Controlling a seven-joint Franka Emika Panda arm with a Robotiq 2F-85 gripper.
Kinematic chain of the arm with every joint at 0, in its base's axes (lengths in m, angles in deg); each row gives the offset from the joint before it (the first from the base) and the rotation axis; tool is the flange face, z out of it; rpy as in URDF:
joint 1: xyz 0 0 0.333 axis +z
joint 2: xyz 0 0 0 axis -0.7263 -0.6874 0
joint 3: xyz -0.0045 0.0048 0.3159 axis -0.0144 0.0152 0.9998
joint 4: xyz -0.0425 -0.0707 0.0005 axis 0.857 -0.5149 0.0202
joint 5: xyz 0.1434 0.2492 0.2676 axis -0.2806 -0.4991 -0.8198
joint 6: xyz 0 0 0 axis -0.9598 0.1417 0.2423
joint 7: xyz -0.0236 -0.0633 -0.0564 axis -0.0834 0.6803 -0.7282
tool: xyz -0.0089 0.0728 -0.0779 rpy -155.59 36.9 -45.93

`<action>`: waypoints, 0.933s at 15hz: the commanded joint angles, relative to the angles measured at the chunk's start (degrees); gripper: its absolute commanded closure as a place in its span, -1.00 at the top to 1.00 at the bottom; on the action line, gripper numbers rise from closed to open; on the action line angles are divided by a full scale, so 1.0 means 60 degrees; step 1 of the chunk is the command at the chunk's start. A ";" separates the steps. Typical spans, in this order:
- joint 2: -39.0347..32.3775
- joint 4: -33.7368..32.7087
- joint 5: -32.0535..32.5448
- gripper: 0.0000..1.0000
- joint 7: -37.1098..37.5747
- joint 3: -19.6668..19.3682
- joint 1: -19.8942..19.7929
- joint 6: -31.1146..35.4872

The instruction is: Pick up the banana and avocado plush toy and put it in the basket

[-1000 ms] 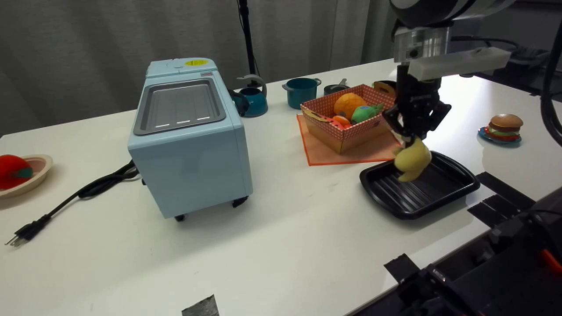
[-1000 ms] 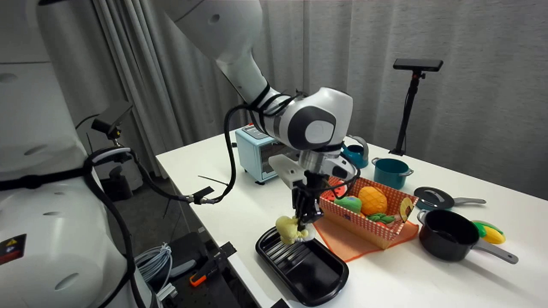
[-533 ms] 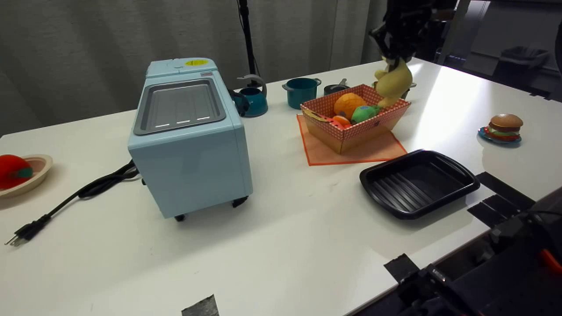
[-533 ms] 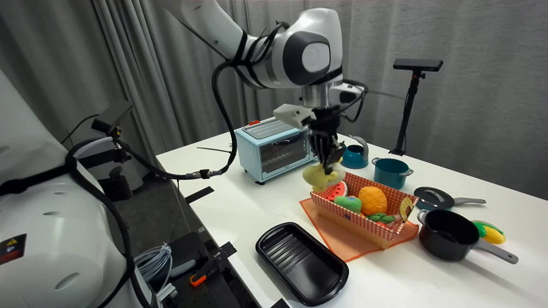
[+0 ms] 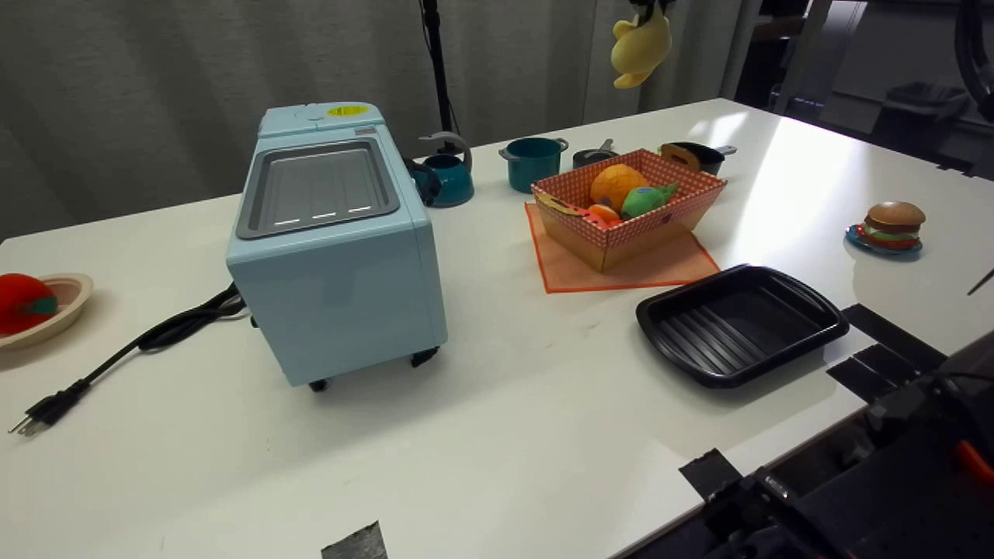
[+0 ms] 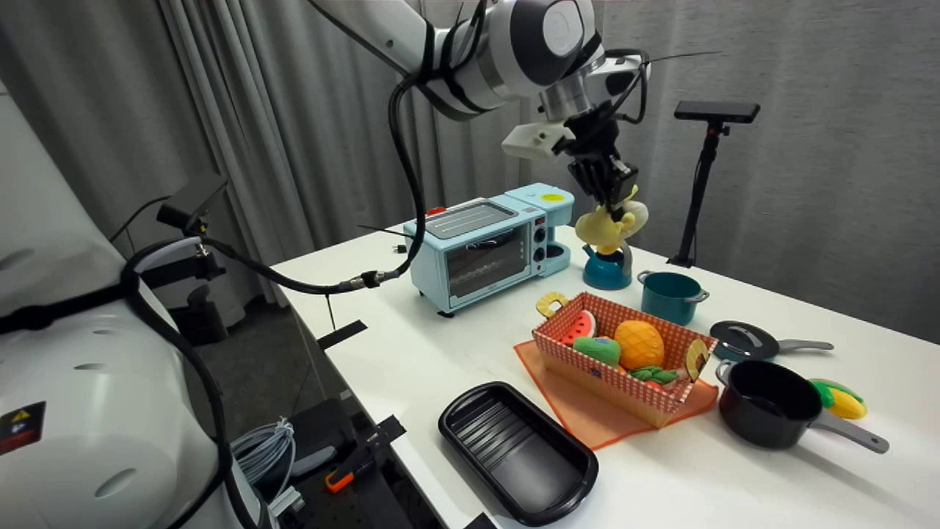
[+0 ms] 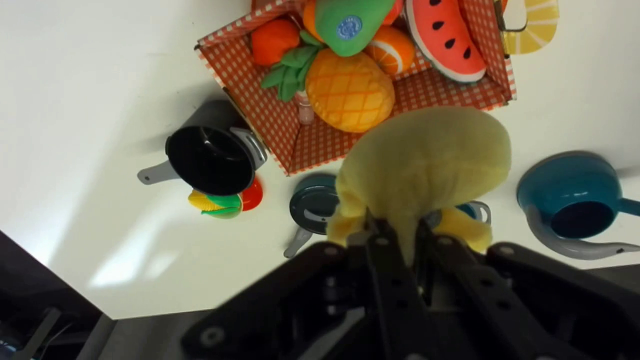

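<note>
My gripper (image 7: 402, 227) is shut on the pale-yellow banana plush (image 7: 425, 155), pinching a fold of its cloth. The banana hangs high in the air in both exterior views (image 5: 641, 50) (image 6: 598, 229), above the far side of the table, apart from the basket. The red-checked basket (image 6: 609, 386) stands on an orange cloth; it also shows in the wrist view (image 7: 435, 95). The bright-green avocado plush (image 6: 597, 350) lies inside the basket beside the other fruit toys, and the wrist view shows it near the top (image 7: 345, 20). Only the gripper's tips (image 5: 651, 5) show in an exterior view.
A black ridged tray (image 6: 518, 455) sits near the table's front edge. A blue oven (image 6: 485, 257), a teal kettle (image 6: 607, 273), a teal pot (image 6: 672, 297) and a black pot (image 6: 771, 404) stand around the basket. A toy burger (image 5: 887, 225) lies at the side.
My gripper has carried the banana from low over the black tray, past the basket's rim, to higher up and farther back. The basket and the toys in it have not moved.
</note>
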 commanded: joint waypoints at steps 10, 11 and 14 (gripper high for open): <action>-0.0652 -0.0855 0.0905 0.99 0.1147 -0.0226 0.0068 0.0407; -0.0615 -0.0817 0.0948 1.00 0.1204 -0.0229 0.0069 0.0432; -0.0485 -0.0731 0.1162 1.00 0.1440 -0.0212 0.0082 0.0410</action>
